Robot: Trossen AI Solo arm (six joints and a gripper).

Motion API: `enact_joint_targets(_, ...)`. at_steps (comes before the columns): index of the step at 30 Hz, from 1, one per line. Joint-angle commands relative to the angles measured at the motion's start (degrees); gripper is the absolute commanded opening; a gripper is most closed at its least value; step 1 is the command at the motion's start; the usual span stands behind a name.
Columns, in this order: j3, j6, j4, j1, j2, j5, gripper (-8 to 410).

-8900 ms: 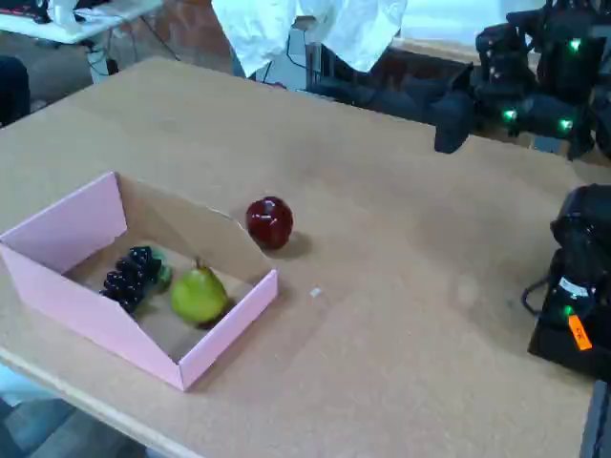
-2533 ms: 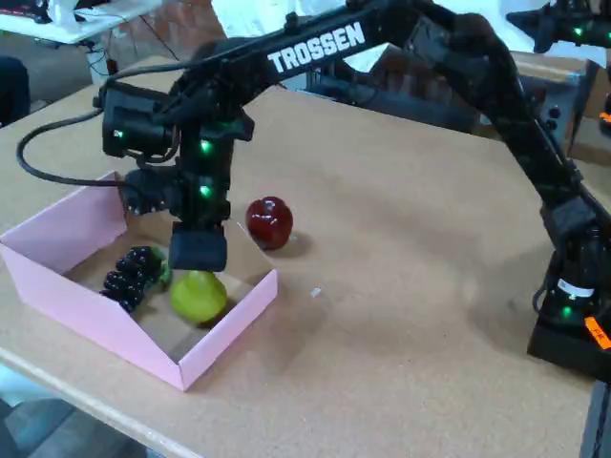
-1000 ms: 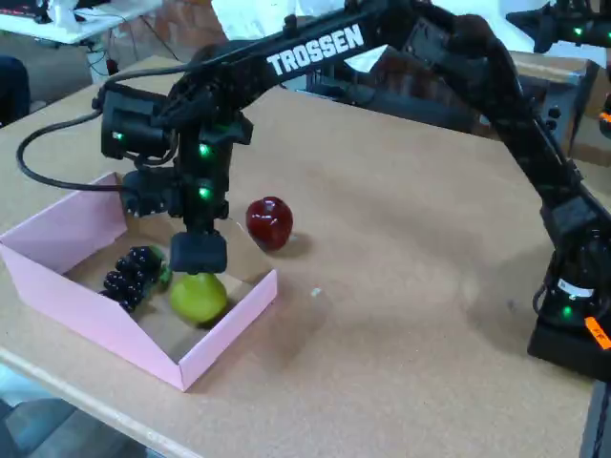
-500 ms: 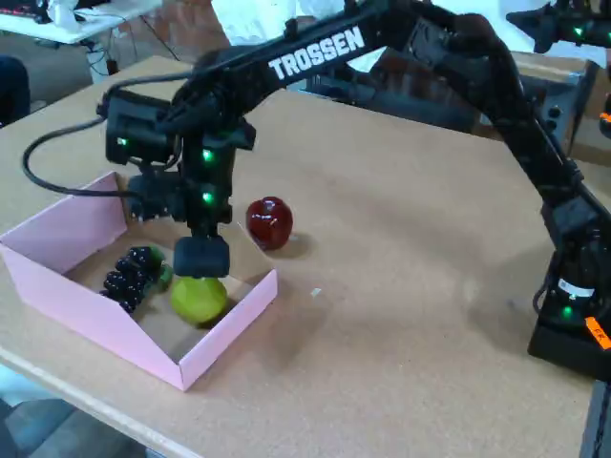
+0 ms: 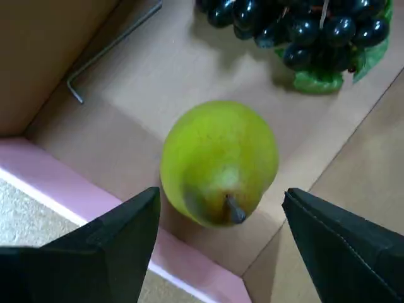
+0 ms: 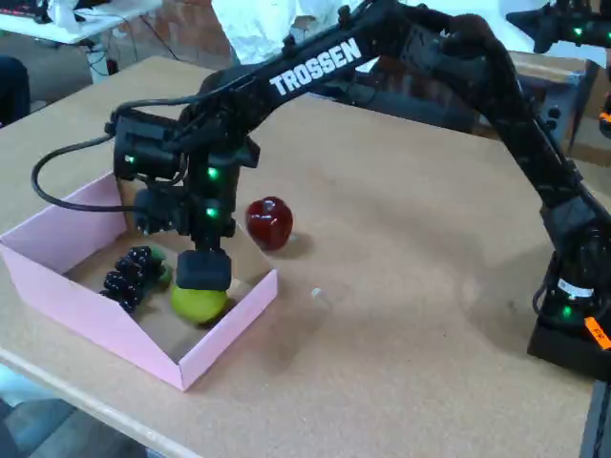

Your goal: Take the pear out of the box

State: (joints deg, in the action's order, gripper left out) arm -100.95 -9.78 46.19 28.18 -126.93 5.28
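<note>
Showing only wristward: pincer (image 5: 221, 218) agape astride pear (image 5: 219, 161).

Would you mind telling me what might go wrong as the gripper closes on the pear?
1. The pear lies tilted, stem toward the camera, so the open gripper's fingers may slip off its rounded sides.
2. The left finger in the wrist view hangs over the box wall and may catch it.
3. The grapes lie close and may be nudged.
</note>
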Motion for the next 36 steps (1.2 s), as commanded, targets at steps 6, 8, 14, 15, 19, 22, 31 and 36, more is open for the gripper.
enact_joint_targets(6,1.22,-0.74,-2.89,-0.11,-0.02,-1.05,270)
enact_joint_targets(8,1.22,-0.85,-3.19,-0.13,-0.02,-1.03,270)
enact_joint_targets(14,1.22,-0.96,-4.22,-0.15,-0.02,-1.05,270)
enact_joint_targets(15,1.22,-0.96,-4.24,-0.17,-0.02,-1.05,270)
enact_joint_targets(19,1.33,-1.03,-4.55,-0.26,-0.04,-1.27,270)
enact_joint_targets(22,1.99,-1.05,-5.4,-0.35,-0.04,-1.29,270)
enact_joint_targets(31,4.5,-0.55,-6.47,-0.42,-0.04,-1.84,270)
enact_joint_targets(36,5.01,-0.5,-6.95,-0.46,-0.04,-1.9,270)
